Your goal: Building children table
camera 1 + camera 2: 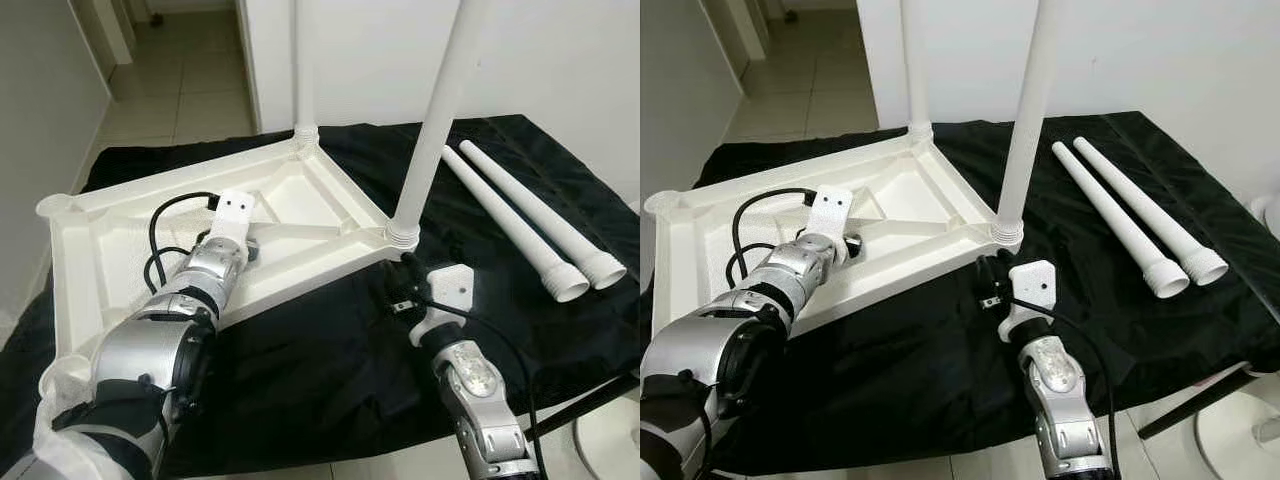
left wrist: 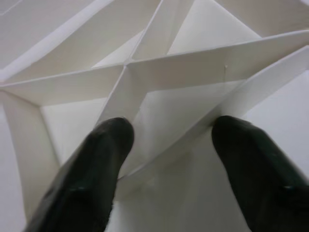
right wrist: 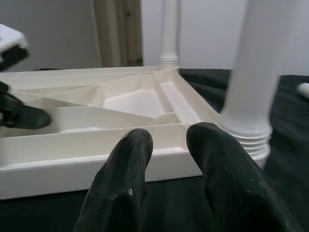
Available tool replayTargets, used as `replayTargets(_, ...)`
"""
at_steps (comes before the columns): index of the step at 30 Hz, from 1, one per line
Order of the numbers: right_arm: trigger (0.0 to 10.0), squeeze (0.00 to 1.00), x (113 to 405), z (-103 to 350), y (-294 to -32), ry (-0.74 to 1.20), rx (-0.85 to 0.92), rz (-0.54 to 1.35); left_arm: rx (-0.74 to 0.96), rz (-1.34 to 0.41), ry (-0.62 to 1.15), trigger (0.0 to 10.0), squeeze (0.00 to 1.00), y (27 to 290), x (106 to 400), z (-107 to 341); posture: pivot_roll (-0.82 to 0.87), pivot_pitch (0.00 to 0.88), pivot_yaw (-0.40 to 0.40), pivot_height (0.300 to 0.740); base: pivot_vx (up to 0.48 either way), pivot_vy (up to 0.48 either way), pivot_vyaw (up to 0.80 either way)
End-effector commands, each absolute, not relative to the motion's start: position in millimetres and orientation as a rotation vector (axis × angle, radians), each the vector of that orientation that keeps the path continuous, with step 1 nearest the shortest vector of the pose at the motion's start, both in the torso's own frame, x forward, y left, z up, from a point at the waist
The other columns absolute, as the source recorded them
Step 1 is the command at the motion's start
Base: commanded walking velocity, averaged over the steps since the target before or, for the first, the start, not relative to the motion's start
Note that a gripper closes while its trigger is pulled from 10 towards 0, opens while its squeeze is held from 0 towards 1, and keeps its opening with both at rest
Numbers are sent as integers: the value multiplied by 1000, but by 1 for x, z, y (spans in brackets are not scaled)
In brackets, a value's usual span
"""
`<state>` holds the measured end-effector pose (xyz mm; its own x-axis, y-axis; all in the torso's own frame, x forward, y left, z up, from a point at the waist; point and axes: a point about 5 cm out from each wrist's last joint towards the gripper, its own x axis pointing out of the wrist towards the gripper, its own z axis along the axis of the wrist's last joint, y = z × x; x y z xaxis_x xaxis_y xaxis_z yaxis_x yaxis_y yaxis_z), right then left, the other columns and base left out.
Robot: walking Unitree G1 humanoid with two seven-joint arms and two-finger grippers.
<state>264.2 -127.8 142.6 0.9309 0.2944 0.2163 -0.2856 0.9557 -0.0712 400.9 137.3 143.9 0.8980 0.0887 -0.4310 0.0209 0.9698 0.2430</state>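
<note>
White-walled room, tiled hallway behind; a black cloth-covered table (image 1: 300, 370) carries the upturned white plastic ribbed tabletop (image 1: 110, 240), two white plastic legs already standing in its right-hand corners and two loose white plastic legs (image 1: 520, 225) lying beside it on the robot's right. Left gripper (image 2: 166, 145) sits inside the tabletop, fingers spread astride a rib; right gripper (image 3: 166, 145) hovers just off the near edge below the nearer standing leg (image 1: 432, 130), fingers slightly parted, holding nothing. Best course, I judge: left presses down to steady the tabletop while right goes for a loose leg near its threaded end.
</note>
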Motion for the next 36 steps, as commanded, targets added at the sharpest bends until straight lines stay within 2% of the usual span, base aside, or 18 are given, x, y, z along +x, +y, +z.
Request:
replayTargets(1,10000,0,265,143,-127,-223,-45,301,266,225,470,588,0,153,398,141,-157,0,66,740,0,0,0)
replayTargets(5,10000,0,265,142,-126,-220,-45,299,271,204,468,39,0,152,398,141,-155,0,66,740,0,0,0)
replayTargets(8,10000,0,265,141,-127,-218,-49,299,267,180,459,118,0,149,399,141,-154,0,67,740,0,0,0)
replayTargets(9,10000,0,265,140,-127,-214,-54,297,266,169,459,431,0,144,398,140,-154,0,67,740,0,0,0)
replayTargets(10,10000,0,265,140,-127,-211,-57,296,265,144,473,4118,0,140,397,137,-153,0,68,740,0,0,0)
replayTargets(11,10000,0,265,139,-127,-209,-59,296,273,118,486,10000,0,136,397,135,-154,0,68,740,0,0,0)
replayTargets(14,10000,0,264,139,-126,-207,-61,297,277,74,497,10000,0,133,396,133,-154,0,68,740,0,0,0)
replayTargets(16,10000,0,264,138,-126,-207,-62,296,221,-5,442,10000,0,131,400,140,-156,0,71,740,0,0,0)
replayTargets(19,10000,0,264,138,-126,-206,-62,295,189,-27,425,10000,0,132,401,143,-156,0,73,740,0,0,0)
replayTargets(20,10000,0,264,138,-126,-204,-63,294,195,-56,404,10000,1000,133,402,146,-157,0,73,740,0,0,0)
replayTargets(23,10000,0,264,138,-127,-204,-64,292,223,-99,409,10000,1000,134,402,145,-157,0,76,740,0,0,0)
replayTargets(24,10000,0,264,138,-127,-205,-65,291,257,-145,412,10000,941,133,401,144,-156,0,76,740,0,0,0)
replayTargets(25,10000,0,264,138,-127,-205,-65,291,257,-145,412,10000,941,133,401,144,-156,0,76,740,0,0,0)
replayTargets(26,10000,0,264,138,-128,-206,-66,290,292,-203,418,10000,20,132,400,142,-154,0,76,740,0,0,0)
replayTargets(27,10000,0,264,138,-128,-207,-66,289,338,-297,422,10000,0,129,398,138,-151,0,78,740,0,0,0)
replayTargets(29,10000,0,264,138,-128,-207,-66,289,338,-297,422,10000,0,129,398,138,-151,0,78,740,0,0,0)
replayTargets(33,10000,0,264,138,-127,-208,-66,291,410,-495,428,10000,0,124,391,129,-145,0,78,740,0,0,0)
replayTargets(36,10000,0,264,138,-126,-207,-65,292,438,-576,432,10000,0,123,386,124,-140,0,79,740,0,0,0)
